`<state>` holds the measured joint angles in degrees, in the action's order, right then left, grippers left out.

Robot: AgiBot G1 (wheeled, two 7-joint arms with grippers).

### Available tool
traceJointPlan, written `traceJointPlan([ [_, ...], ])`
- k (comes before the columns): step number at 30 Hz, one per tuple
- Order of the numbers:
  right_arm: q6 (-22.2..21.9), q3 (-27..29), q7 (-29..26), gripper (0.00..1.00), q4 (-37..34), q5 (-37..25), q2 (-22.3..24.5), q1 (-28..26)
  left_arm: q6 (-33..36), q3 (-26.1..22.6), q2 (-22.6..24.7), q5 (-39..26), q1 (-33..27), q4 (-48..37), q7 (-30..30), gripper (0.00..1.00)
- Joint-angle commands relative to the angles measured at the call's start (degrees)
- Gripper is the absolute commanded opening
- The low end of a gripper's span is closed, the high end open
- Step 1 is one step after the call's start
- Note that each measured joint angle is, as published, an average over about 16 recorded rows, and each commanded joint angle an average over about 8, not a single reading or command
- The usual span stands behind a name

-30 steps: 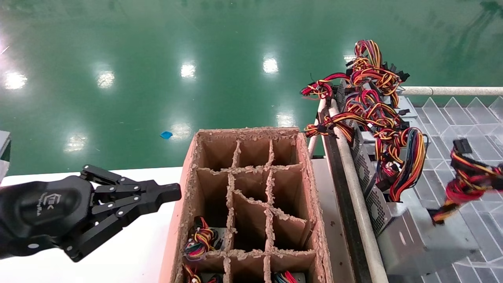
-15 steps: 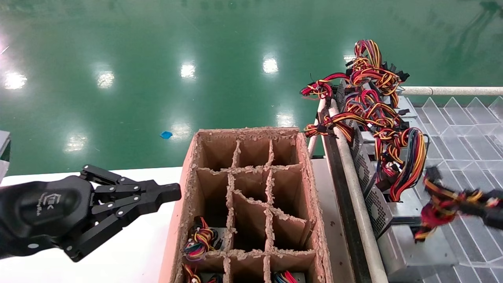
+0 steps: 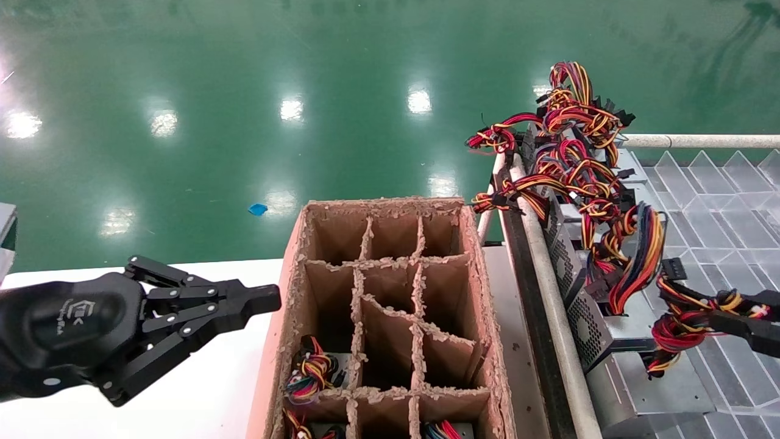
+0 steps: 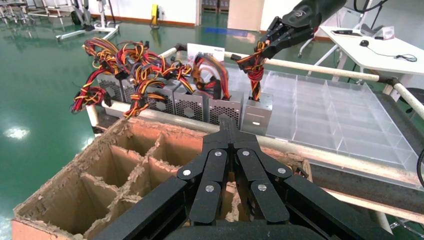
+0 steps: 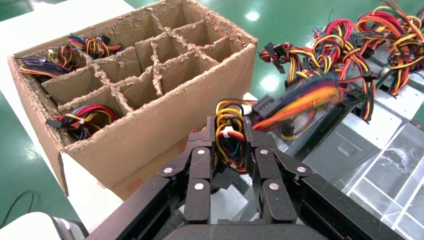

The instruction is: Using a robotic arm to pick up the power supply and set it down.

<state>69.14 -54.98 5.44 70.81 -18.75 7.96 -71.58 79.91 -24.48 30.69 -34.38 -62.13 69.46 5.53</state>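
grey supply (image 3: 646, 390) sat in the rack (image 3: 719, 201) at near right; right gripper (image 5: 228, 150) clamped its wires (image 5: 230, 135), likely as the easiest handle. left gripper (image 3: 259, 300) parked left of the box (image 3: 487, 341), fingers together.

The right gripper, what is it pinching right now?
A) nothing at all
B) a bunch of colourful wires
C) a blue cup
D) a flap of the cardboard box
B: the right gripper is closed on the red, yellow and black wire bundle of the power supply, beside the cardboard box.
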Motion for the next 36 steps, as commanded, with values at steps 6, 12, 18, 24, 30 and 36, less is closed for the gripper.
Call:
traceJointPlan([
  [6, -0.01, 0.56, -0.61, 1.0, 0.18, -0.55, 0.72, -0.18, 0.0, 0.0, 0.0, 0.0, 0.0, 0.0, 0.0, 0.0],
  [12, -0.51, 0.95, 0.09, 1.0, 0.19, -0.28, 0.87, -0.69, 0.0, 0.0, 0.0, 0.0, 0.0, 0.0, 0.0, 0.0],
  [18, -1.29, 0.98, 2.19, 1.0, -0.5, 1.56, 0.21, -1.61, 0.0, 0.0, 0.0, 0.0, 0.0, 0.0, 0.0, 0.0],
  [24, -0.17, -0.08, 4.56, 1.0, -1.67, 6.03, -0.77, -2.33, 0.0, 0.0, 0.0, 0.0, 0.0, 0.0, 0.0, 0.0],
  [30, 1.57, -1.17, 7.55, 1.0, -3.09, 9.4, -1.94, -2.44, 0.0, 0.0, 0.0, 0.0, 0.0, 0.0, 0.0, 0.0],
  [36, 2.68, 1.52, 6.41, 1.0, -2.85, 7.63, -4.85, -1.63, 0.0, 0.0, 0.0, 0.0, 0.0, 0.0, 0.0, 0.0],
])
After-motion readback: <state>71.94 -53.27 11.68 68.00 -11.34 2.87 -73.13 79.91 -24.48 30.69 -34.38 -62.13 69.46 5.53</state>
